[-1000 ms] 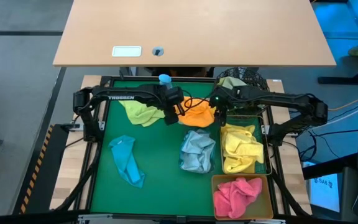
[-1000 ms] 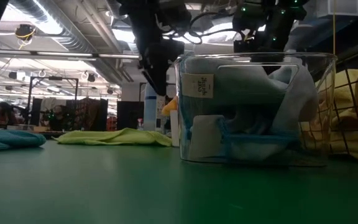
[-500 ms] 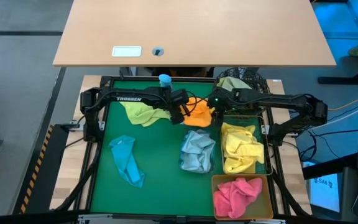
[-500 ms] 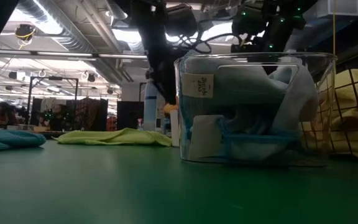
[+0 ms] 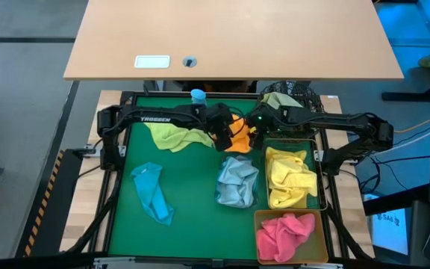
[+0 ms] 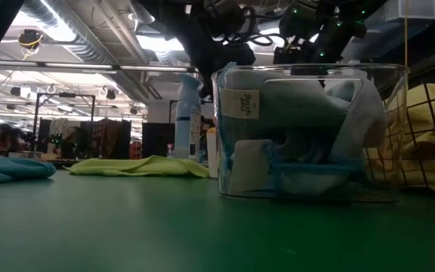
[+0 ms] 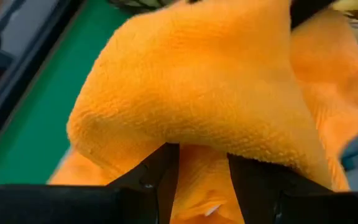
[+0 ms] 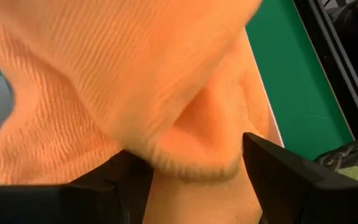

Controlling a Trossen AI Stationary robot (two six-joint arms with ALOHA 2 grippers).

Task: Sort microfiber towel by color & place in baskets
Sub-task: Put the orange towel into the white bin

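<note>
An orange towel (image 5: pixel 239 137) sits bunched between my two grippers near the mat's far middle. My left gripper (image 5: pixel 227 134) comes at it from the left and is shut on it. My right gripper (image 5: pixel 257 133) comes from the right and is also shut on it. The towel fills both wrist views (image 7: pixel 204 93) (image 8: pixel 123 81). A yellow-green towel (image 5: pixel 170 134) and a teal towel (image 5: pixel 154 193) lie flat on the mat. The clear tub (image 5: pixel 236 181) holds grey-blue towels, the rectangular wire basket (image 5: pixel 316 175) yellow ones, the amber tub (image 5: pixel 258 224) pink ones. My left gripper pinches a fold of the orange towel (image 7: pixel 197 165) between its two fingers (image 7: pixel 157 180), coming from the table's left. Cloth bulges out beyond the fingers. My right gripper has a rolled fold of the same towel (image 8: pixel 191 162) between its fingers (image 8: pixel 278 180), coming from the table's right.
The black round wire-mesh basket (image 5: pixel 308 97) with a light green cloth stands at the far right corner. A blue-capped bottle (image 5: pixel 197 96) stands at the far edge, just behind the left arm. The mat's middle and near left lie bare around the teal towel.
My left gripper has moved toward the table's right, toward the right gripper. The orange towel, spread wider between the two grippers a second ago, is now bunched into a narrower heap between them. The right gripper has stayed about where it was.
</note>
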